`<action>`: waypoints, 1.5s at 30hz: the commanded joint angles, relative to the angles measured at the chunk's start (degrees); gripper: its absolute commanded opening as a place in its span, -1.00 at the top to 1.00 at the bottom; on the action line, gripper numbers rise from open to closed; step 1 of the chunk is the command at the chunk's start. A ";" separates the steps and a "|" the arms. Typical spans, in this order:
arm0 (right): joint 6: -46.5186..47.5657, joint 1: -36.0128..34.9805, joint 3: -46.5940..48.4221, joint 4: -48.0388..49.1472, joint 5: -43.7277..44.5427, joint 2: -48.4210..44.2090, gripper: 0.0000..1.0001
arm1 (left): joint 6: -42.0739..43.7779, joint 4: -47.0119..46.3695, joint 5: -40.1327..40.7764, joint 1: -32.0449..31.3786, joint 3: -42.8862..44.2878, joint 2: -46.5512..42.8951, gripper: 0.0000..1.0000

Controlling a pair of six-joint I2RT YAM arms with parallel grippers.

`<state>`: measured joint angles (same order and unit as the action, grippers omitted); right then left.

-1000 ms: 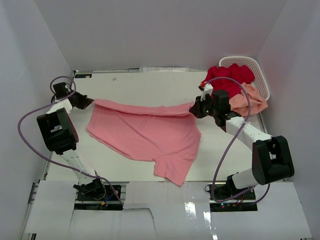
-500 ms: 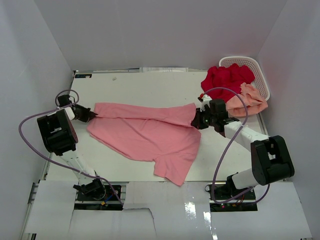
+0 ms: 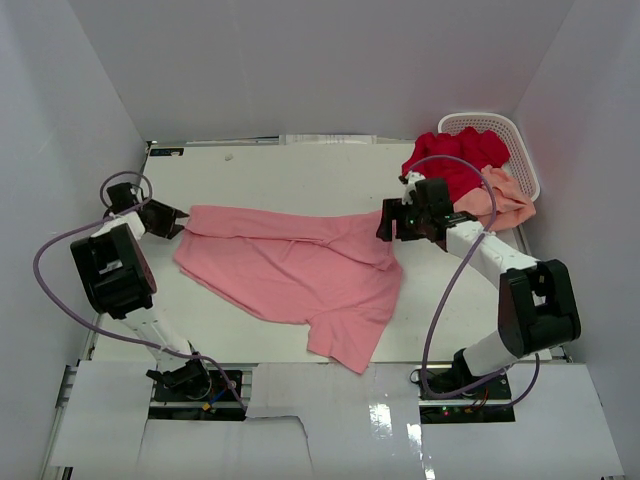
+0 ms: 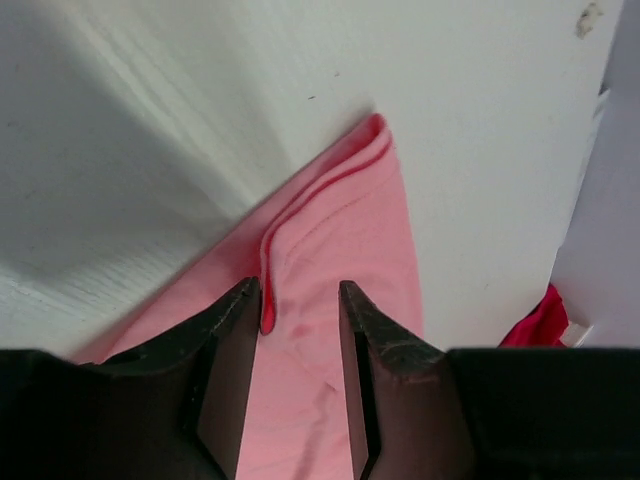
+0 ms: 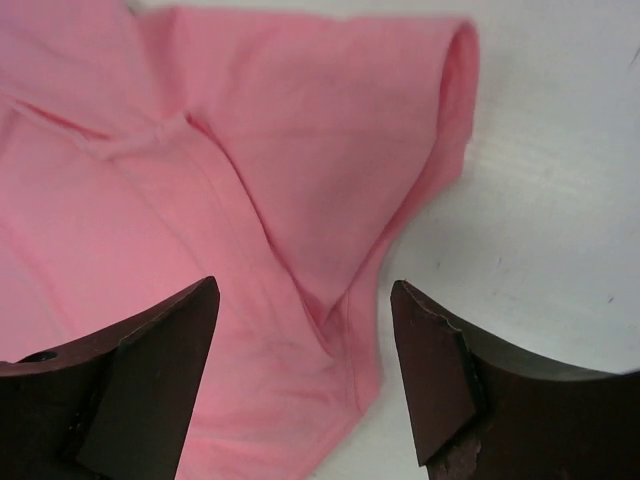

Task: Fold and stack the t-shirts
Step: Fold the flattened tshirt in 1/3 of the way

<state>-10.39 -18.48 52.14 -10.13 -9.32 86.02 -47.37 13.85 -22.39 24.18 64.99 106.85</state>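
Left claw (image 3: 172, 219) sits low at the left corner of the pink shirt (image 3: 290, 270), its jaws parted and gripping nothing. In the wrist view that claw (image 4: 300, 295) shows a gap between its two fingers. A folded hem of the pink shirt (image 4: 340, 250) runs up through the gap, and its edge lies right against the inner face of one finger, with the bare table (image 4: 150, 150) beyond. The right claw (image 3: 390, 225) hangs over the shirt's right end with its jaws spread wide and nothing between them. Its own camera shows the claw (image 5: 305, 300) above the folded-over right end of the pink shirt (image 5: 250, 150), its layers doubled and creased, with white table (image 5: 540, 200) past the shirt's rounded edge. The pink shirt is spread across the middle of the table (image 3: 300, 170). Its far edge is doubled over into a long band running from one claw to the other, and one sleeve points toward the near edge. At the far right corner the red shirt (image 3: 455, 160) is bunched up, spilling out of the white basket (image 3: 520, 140). The peach shirt (image 3: 495, 200) lies crumpled just beside it, on the near side.
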 commanded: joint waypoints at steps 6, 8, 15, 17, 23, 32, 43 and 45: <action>0.81 0.72 13.41 1.17 3.26 10.19 -0.38 | 3.87 -1.02 2.88 -0.63 9.45 -4.99 -0.07; 1.34 1.16 16.58 1.16 2.73 14.24 -0.37 | 4.65 -1.28 3.14 -0.98 11.03 -4.28 -0.10; 2.22 2.04 23.00 1.78 2.03 22.35 -0.29 | 9.75 1.44 -0.02 -6.43 23.06 6.95 -0.10; 2.22 2.48 23.97 2.22 1.59 23.66 -0.29 | 11.59 2.41 0.85 -8.44 25.79 8.20 -0.10; 2.22 3.54 26.26 2.48 1.50 26.39 -0.29 | 15.03 4.96 3.41 -12.14 30.89 11.63 -0.09; 1.87 4.33 27.05 2.31 -1.31 29.21 -0.13 | 16.88 9.00 4.90 -14.61 33.53 15.32 -0.09; 1.34 4.42 25.73 2.40 -2.19 30.43 0.81 | 14.95 14.71 10.00 -14.25 30.11 10.75 -0.10; 1.34 4.50 25.91 2.40 -2.19 30.79 0.85 | 13.90 15.07 9.74 -13.55 29.14 10.49 -0.10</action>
<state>-8.86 -14.26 77.89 -8.88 -10.90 115.68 -32.25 26.85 -13.93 9.85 95.37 122.15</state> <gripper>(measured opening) 0.088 0.549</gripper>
